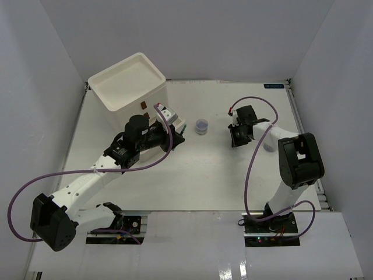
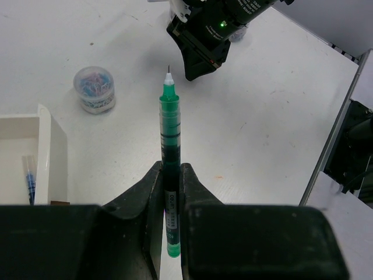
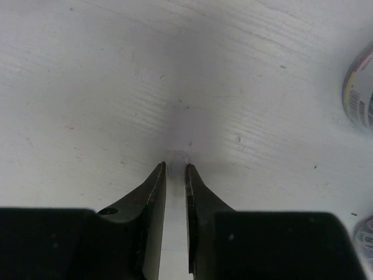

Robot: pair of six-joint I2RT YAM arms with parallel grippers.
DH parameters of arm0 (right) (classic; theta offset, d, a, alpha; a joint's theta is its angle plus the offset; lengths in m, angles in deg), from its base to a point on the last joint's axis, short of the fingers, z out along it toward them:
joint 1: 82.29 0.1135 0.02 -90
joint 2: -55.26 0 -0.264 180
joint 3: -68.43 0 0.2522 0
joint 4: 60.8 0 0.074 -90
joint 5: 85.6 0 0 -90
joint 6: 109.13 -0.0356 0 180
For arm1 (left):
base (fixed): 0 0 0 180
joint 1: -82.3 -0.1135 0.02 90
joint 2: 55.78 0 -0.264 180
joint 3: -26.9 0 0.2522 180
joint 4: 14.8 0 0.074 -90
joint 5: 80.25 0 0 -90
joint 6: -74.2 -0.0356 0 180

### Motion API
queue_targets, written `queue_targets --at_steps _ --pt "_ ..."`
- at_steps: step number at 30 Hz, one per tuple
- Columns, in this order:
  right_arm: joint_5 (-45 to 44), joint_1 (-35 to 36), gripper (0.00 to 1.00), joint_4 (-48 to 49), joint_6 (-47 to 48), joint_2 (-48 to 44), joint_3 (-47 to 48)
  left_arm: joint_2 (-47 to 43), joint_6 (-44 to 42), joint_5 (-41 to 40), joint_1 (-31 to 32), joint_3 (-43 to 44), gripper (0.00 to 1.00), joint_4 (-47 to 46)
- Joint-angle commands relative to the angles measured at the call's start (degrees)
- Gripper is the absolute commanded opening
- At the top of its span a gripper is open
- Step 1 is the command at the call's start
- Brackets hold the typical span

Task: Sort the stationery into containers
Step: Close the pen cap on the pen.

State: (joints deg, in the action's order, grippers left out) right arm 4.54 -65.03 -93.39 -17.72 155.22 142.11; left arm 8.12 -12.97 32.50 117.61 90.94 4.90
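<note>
drawer unit: a boxy white unit [image 1: 125,81] is seen at the far left of the tabletop [image 1: 210,175]; its shallow tray top appears bare.
open drawer: in the left wrist view one drawer [image 2: 44,146] is pulled out at the left edge, and a blue pen [image 2: 29,185] is seen lying inside it along the near wall (the rest of the drawer is cut off by the frame).
left hand: the left hand [image 2: 170,169] is closed on a green pen [image 2: 169,128], which is gripped near its rear end, with the needle tip pointing away from the camera. the pen is held above the tabletop, just right of the open drawer.
jar: a small clear jar [image 2: 95,88] of bluish clips is set on the tabletop beyond the drawer, apart from it.
right hand: the right hand [image 3: 175,169] is held low over bare tabletop, its fingers closed on a small clear, whitish thing, its rounded end seen between the fingertips.
edge item: a round thing with a striped label [image 3: 362,87] is cut off at the right of the right wrist view; what it is cannot be told.
</note>
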Motion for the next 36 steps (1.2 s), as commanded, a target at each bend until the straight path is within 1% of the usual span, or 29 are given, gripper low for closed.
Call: queue_targets --at_steps 1,3,4,5,7,8,9,12,13,15,16,17,19,20,26,29,33,36 --pt "5.38 0.23 0.13 -1.39 -0.97 -6.07 2.39 -0.88 0.68 2.92 -0.33 -0.36 0.09 -1.71" --pt "6.62 0.93 0.13 -0.51 -0.97 -8.81 2.31 -1.06 1.56 4.32 -0.33 -0.62 0.09 -2.41" --pt "6.8 1.37 0.13 -0.25 -2.8 -10.3 2.39 -1.14 1.91 4.94 -0.33 -0.8 0.09 -3.29" --pt "6.89 2.77 0.13 0.28 -3.16 -13.53 2.22 -1.23 2.26 5.55 -0.33 -1.23 0.09 -3.82" --pt "6.89 4.36 0.12 2.56 -4.21 -16.89 2.22 -1.32 3.41 7.13 -0.33 -1.59 0.09 -5.31" --pt "6.8 6.28 0.12 3.7 -4.57 -20.47 2.22 -1.49 3.84 7.75 -0.33 -2.29 0.09 -5.49" --pt "6.54 7.17 0.1 5.97 -4.92 -22.08 2.22 -1.93 4.89 8.28 -0.24 -2.82 0.09 -7.67" --pt "6.45 10.69 0.09 11.16 -6.5 -28.84 1.17 -2.64 6.3 10.56 -0.33 -5.01 0.09 -13.03" --pt "6.62 12.26 0.09 15.01 -6.94 -31.82 0.82 -3.34 6.66 11.26 -0.33 -5.63 0.09 -13.92" --pt "7.5 13.59 0.1 18.81 -8.17 -34.38 -0.5 -4.04 7.19 11.97 -0.33 -7.12 0.09 -15.77" --pt "8.29 14.72 0.09 23.7 -8.53 -36.83 -1.12 -4.92 7.89 12.58 -0.33 -7.65 0.09 -17.87" --pt "8.47 15.35 0.1 26.27 -9.4 -37.99 -1.99 -5.36 8.15 12.68 -0.33 -8.18 0.09 -18.67" --pt "9.69 16.31 0.1 31.2 -10.63 -40.71 -5.16 -5.89 8.51 12.59 -0.33 -9.06 0.09 -20.08" --pt "10.14 16.41 0.1 34.7 -12.2 -41.33 -5.77 -6.24 8.68 12.42 -0.33 -9.24 0.09 -20.35" --pt "12.43 19.91 0.11 47.11 -16.61 -41.96 -9.38 -6.94 8.51 11.62 -0.33 -9.5 0.09 -20.52" --pt "11.55 22.99 0.1 50.54 -16.7 -40.9 -10.17 -7.12 8.51 11.45 -0.33 -9.59 0.09 -20.79" --pt "11.46 25.02 0.1 56.95 -17.32 -39.41 -10.53 -7.21 8.94 10.48 -0.33 -10.03 0.09 -21.31" --pt "10.67 26.42 0.1 58.9 -17.58 -38.35 -10.44 -7.12 9.21 10.22 -0.33 -10.11 0.09 -21.58"
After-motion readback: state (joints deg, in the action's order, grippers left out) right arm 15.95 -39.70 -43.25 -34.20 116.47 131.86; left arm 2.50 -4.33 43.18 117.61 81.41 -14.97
